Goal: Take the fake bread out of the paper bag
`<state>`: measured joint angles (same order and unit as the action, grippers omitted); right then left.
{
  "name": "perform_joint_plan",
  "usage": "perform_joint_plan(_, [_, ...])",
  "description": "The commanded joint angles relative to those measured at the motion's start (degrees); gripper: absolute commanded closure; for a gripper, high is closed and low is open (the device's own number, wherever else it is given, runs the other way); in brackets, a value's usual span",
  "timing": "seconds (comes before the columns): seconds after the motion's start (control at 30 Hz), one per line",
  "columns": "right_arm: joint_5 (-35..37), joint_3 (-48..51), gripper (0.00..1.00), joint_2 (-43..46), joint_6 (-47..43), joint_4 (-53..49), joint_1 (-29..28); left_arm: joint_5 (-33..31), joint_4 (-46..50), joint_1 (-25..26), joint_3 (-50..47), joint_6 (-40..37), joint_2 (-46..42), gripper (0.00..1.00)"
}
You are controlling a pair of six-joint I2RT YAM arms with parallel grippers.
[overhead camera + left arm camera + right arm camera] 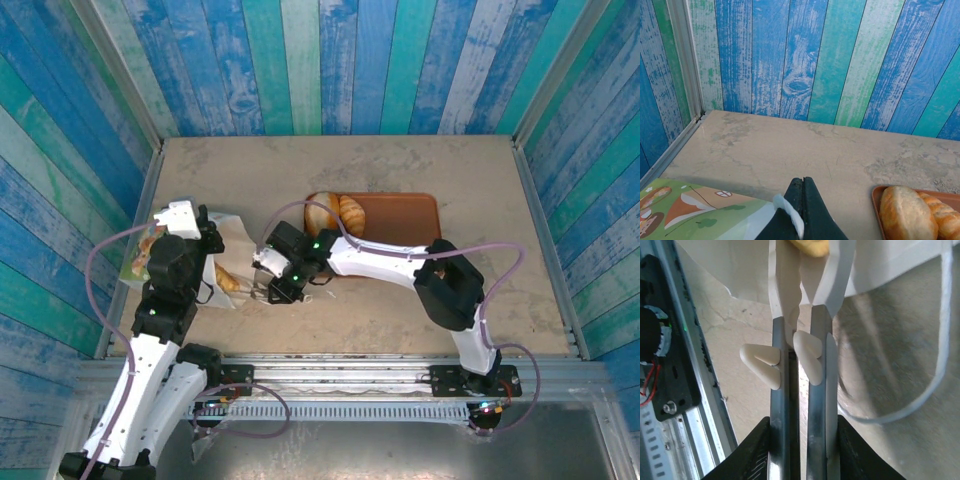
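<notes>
At the table's (400, 170) left side the paper bag (215, 262) lies on its side, mouth toward the middle. The left gripper (802, 182) is pinched together on a white edge of the bag, holding it in place. The right gripper (802, 270) reaches into the mouth, its jaws a narrow gap apart, and a yellow piece of fake bread (810, 245) sits right at its tips. Whether it is actually clamped on that piece I cannot tell, because the contact is cut off at the frame edge. From above, an orange piece (228, 282) shows just inside the mouth. Two loaves (337, 213) sit on the tray (400, 215), well apart from the bag.

Risks:
- A tip-only hold on a smooth rounded toy could slip, dropping the piece back into the bag.
- The fingers may catch bag paper along with the bread, so a pull would drag or tear the bag.
- The cord handle (940, 340) loops just beside the right fingers and could snag on the way out.
- The left pinch is on a thin edge and may slide off if the bag gets tugged.
</notes>
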<state>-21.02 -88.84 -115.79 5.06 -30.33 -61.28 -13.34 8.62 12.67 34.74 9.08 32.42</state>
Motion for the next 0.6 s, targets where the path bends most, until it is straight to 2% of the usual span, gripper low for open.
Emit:
perform_joint_plan(0.0, [5.5,2.1,0.7,5.9,0.3,0.8,-0.7,-0.3,-1.0,-0.4,-0.1,0.6,-0.3,1.0])
perform_joint_plan(0.33, [12.0,8.1,0.67,12.1,0.0,4.3,-1.3,-0.5,-0.9,-0.6,-0.1,0.7,-0.5,1.0])
perform_joint_plan(0.57, [12.3,10.1,0.68,14.8,0.3,7.0,-1.4,-0.5,-0.8,-0.7,0.0,0.8,-0.7,1.0])
